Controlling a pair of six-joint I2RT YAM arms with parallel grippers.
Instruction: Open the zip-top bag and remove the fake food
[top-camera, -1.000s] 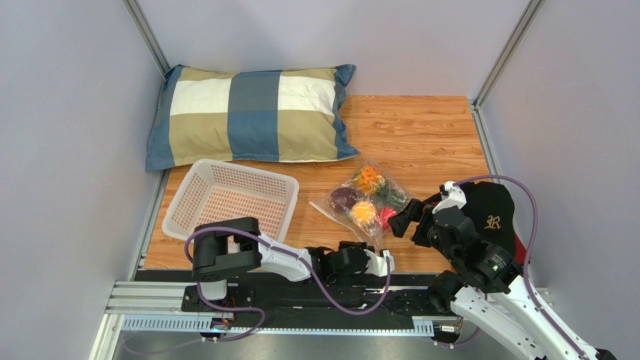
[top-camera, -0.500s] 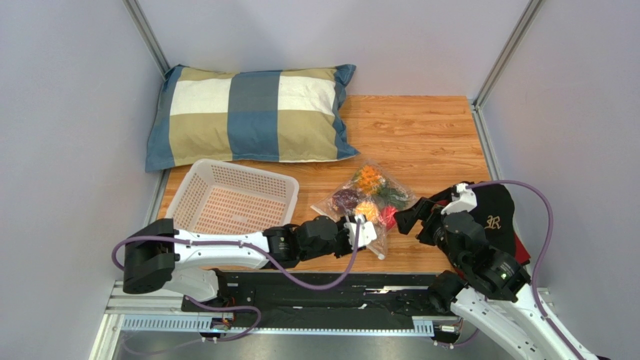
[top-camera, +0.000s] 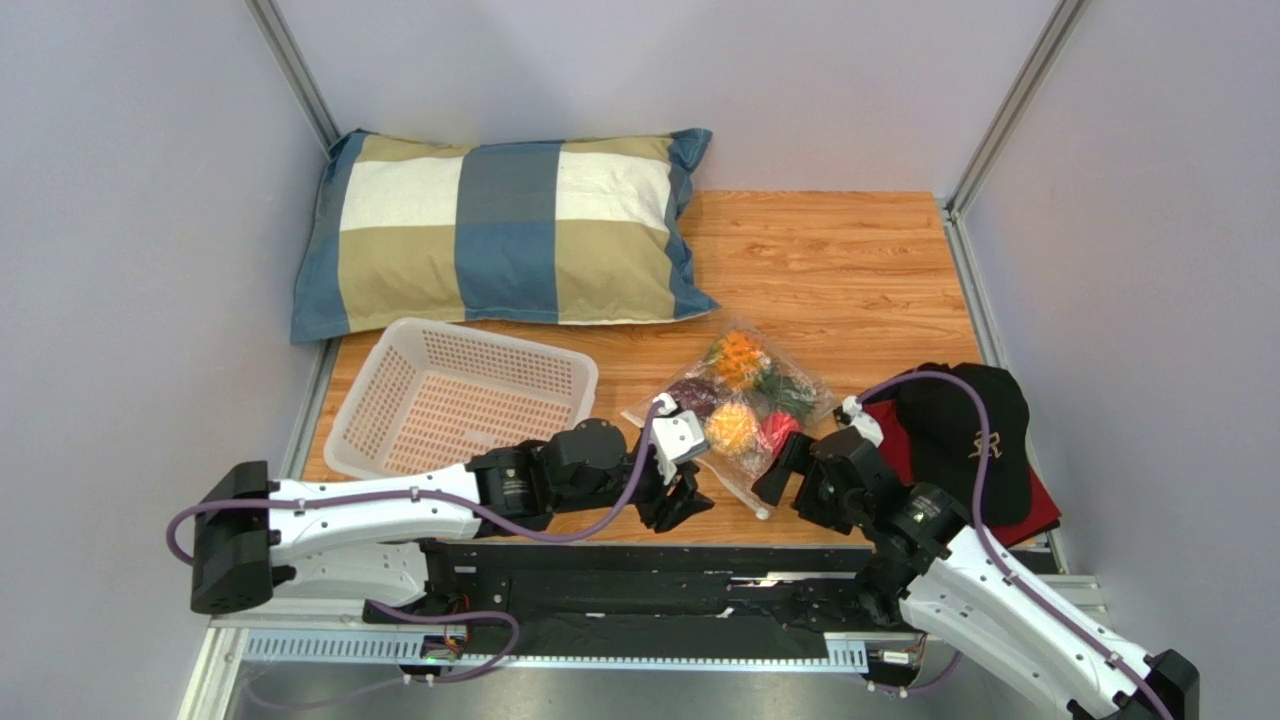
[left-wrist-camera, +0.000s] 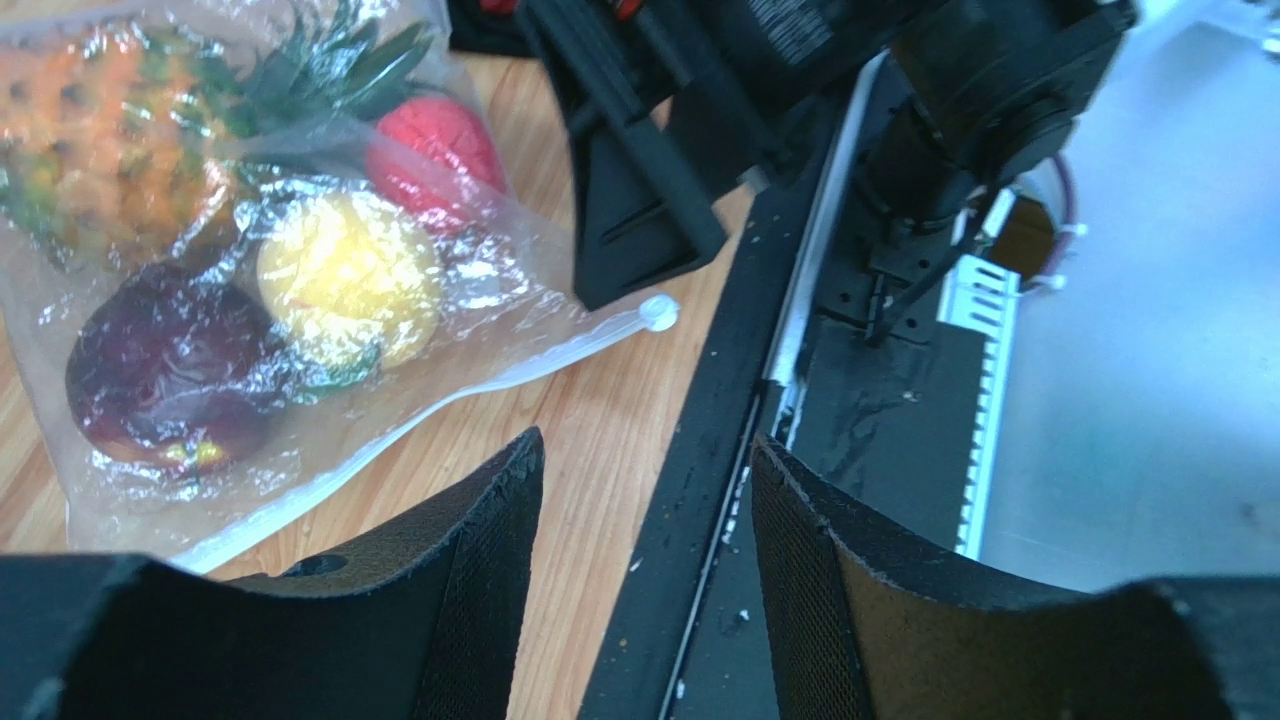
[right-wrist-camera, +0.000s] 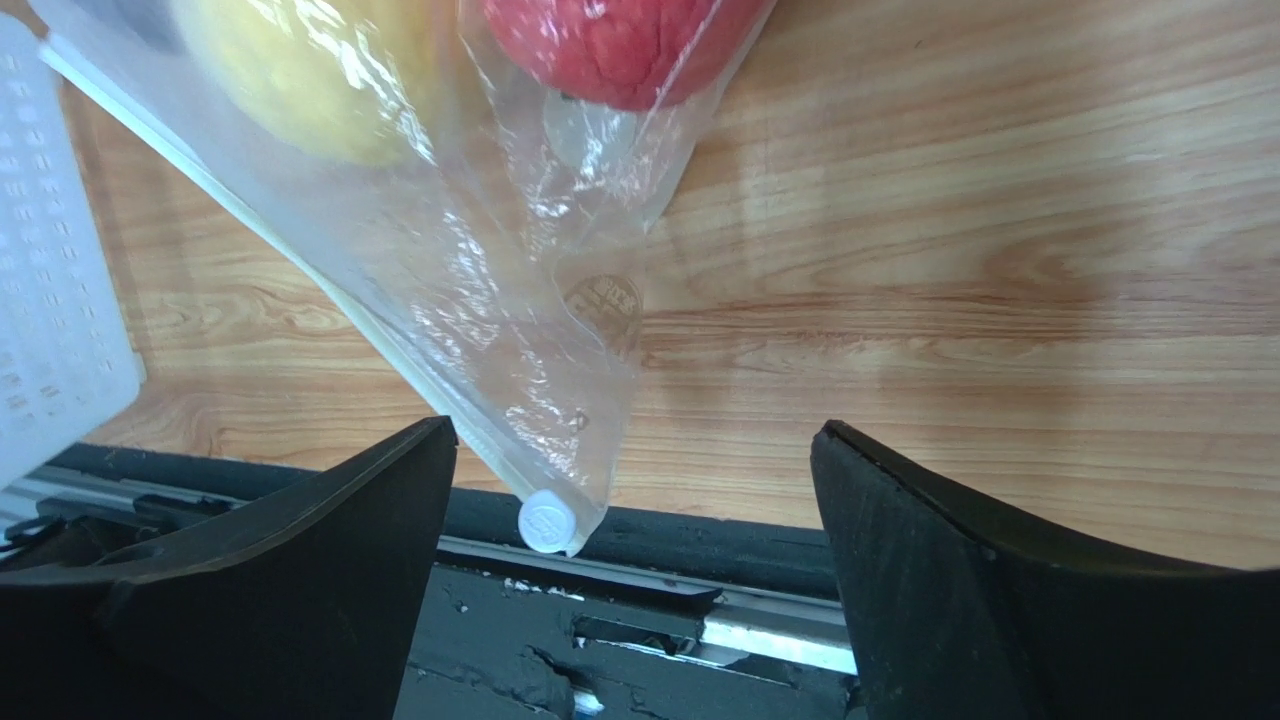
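The zip-top bag (top-camera: 739, 408) lies flat on the wooden table, zipped, with the fake food inside: a purple piece (left-wrist-camera: 166, 375), a yellow fruit (left-wrist-camera: 346, 278), a red berry (left-wrist-camera: 436, 143) and an orange piece with green leaves (left-wrist-camera: 90, 135). Its white zip strip ends in a round slider (right-wrist-camera: 549, 522) at the near corner. My left gripper (top-camera: 679, 500) (left-wrist-camera: 646, 450) is open and empty, just off the bag's near-left edge. My right gripper (top-camera: 774, 473) (right-wrist-camera: 631, 435) is open wide, and the slider corner lies between its fingers, untouched.
A white perforated basket (top-camera: 394, 393) stands to the left of the bag. A checked pillow (top-camera: 504, 225) lies at the back. A black cap (top-camera: 962, 428) on a red cloth sits at the right. The black base rail (top-camera: 631, 585) runs along the table's near edge.
My left gripper has opened and risen near the bag's near-left edge. My right gripper has moved down and left over the bag's slider corner.
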